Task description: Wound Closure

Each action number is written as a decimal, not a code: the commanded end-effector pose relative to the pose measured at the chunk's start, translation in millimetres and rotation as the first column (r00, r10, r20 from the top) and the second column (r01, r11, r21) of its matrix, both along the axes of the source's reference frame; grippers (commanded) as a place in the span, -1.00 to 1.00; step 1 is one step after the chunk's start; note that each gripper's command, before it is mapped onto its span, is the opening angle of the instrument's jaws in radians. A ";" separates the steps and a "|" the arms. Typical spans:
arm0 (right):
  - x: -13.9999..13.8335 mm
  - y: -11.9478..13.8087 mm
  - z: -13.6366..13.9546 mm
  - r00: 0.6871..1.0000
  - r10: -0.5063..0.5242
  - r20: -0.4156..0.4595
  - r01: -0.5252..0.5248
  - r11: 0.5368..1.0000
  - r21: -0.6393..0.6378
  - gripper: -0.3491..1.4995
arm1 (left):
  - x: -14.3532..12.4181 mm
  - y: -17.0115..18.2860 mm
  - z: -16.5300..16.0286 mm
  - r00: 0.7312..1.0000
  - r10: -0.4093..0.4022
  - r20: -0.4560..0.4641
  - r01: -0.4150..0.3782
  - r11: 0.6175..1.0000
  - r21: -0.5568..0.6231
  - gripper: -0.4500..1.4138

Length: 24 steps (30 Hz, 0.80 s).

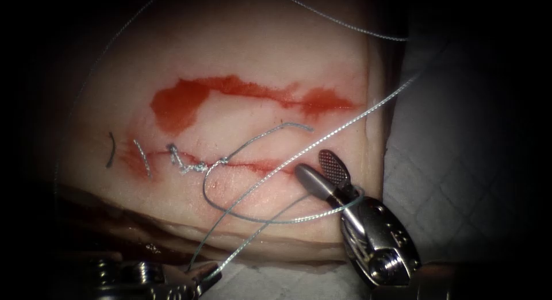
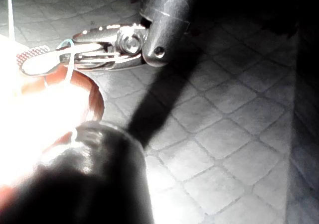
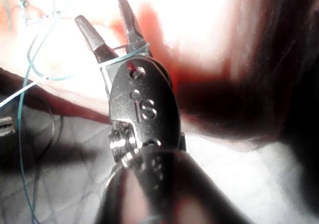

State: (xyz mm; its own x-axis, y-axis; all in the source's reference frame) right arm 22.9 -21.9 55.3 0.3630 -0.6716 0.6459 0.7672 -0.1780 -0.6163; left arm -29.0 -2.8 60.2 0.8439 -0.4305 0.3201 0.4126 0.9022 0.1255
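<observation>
Right hand (image 1: 323, 170) open, thread (image 1: 270, 219) looped around it

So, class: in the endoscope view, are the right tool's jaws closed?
No: the right tool has its jaws spread apart above the cut, with thread lying across their base, not gripped.

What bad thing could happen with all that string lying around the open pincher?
The thread is looped around the right tool, whose jaws are open, so it could snag there and tug the knot on the cut. The left tool holds the thread near its tip; the grip might slip.
</observation>
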 end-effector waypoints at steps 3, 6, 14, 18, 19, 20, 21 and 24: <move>1.4 -0.3 0.6 1.000 -0.004 0.012 0.004 1.000 -0.012 -0.07 | -0.1 -0.1 0.1 1.000 0.002 0.002 -0.002 1.000 0.003 -0.98; 1.8 -0.3 0.6 1.000 -0.010 0.020 0.010 1.000 -0.018 0.02 | 0.6 0.3 -0.3 1.000 0.007 0.005 -0.007 1.000 0.007 -1.00; 1.8 -0.1 -3.4 0.997 -0.040 -0.061 0.030 0.987 -0.155 0.07 | 7.2 6.3 -1.2 0.997 -0.073 -0.032 0.073 0.997 0.011 -1.00; 2.8 0.1 -6.0 0.991 -0.048 -0.121 0.029 0.987 -0.159 0.43 | 10.0 7.9 1.1 0.990 -0.126 -0.067 0.124 0.991 -0.041 -1.00; 2.9 0.0 -6.4 0.989 -0.056 -0.137 0.033 0.986 -0.161 0.43 | 10.6 8.2 1.9 0.988 -0.139 -0.070 0.136 0.990 -0.047 -1.00; 3.0 -0.2 -6.8 0.986 -0.065 -0.152 0.039 0.985 -0.166 0.43 | 10.9 8.3 2.5 0.987 -0.144 -0.074 0.141 0.989 -0.050 -1.00; 3.1 -0.4 -7.4 0.982 -0.085 -0.169 0.055 0.983 -0.176 0.43 | 11.2 8.4 3.1 0.985 -0.155 -0.076 0.151 0.987 -0.052 -1.00; 3.2 -1.1 -8.6 0.973 -0.134 -0.189 0.095 0.975 -0.201 0.42 | 11.9 8.7 4.6 0.981 -0.173 -0.087 0.168 0.984 -0.061 -1.00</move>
